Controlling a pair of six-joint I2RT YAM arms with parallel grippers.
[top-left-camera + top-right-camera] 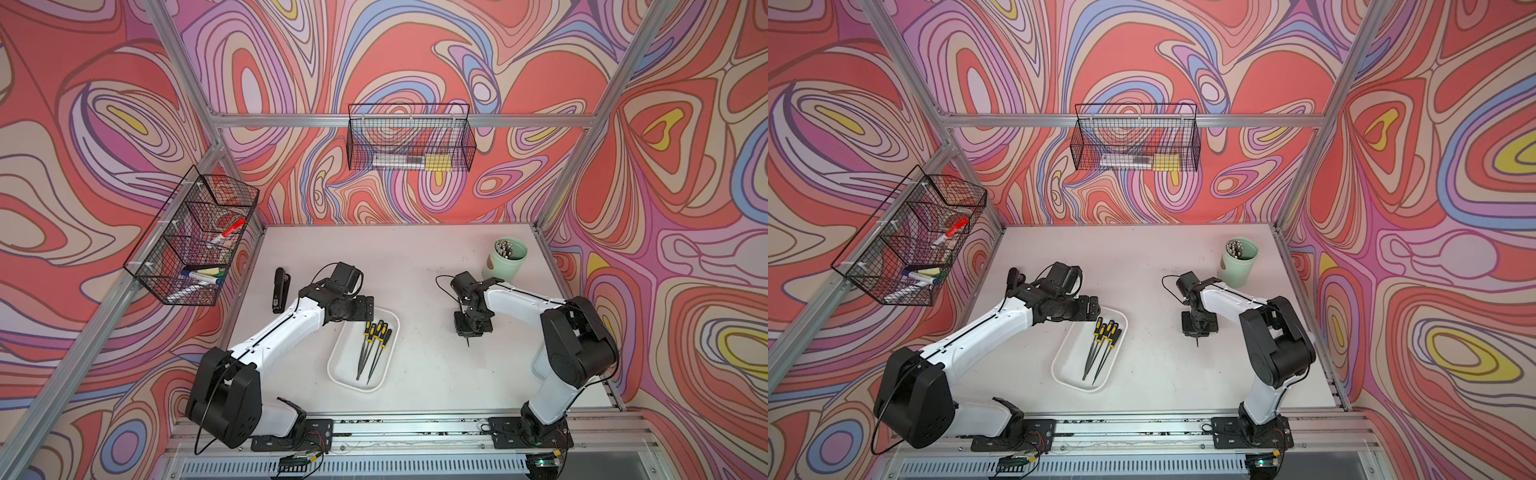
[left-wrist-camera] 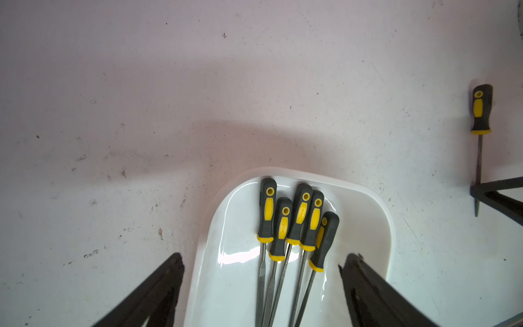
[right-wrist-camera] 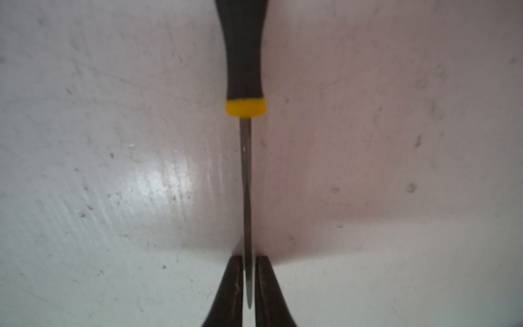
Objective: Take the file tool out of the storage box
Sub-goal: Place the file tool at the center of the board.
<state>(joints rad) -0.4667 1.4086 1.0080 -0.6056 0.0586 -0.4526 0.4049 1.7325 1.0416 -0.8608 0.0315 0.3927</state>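
The white storage box lies at the table's middle front, with several yellow-and-black file tools side by side in it. My left gripper hovers open over the box's far end, its fingers wide on either side of the blades. One more file tool lies on the bare table to the right of the box. My right gripper points down over that file's blade tip, its jaws a sliver apart on each side of the blade.
A mint-green cup of pens stands at the back right, close behind the right arm. A black stapler lies at the left, beside the left arm. Wire baskets hang on the left wall and the back wall.
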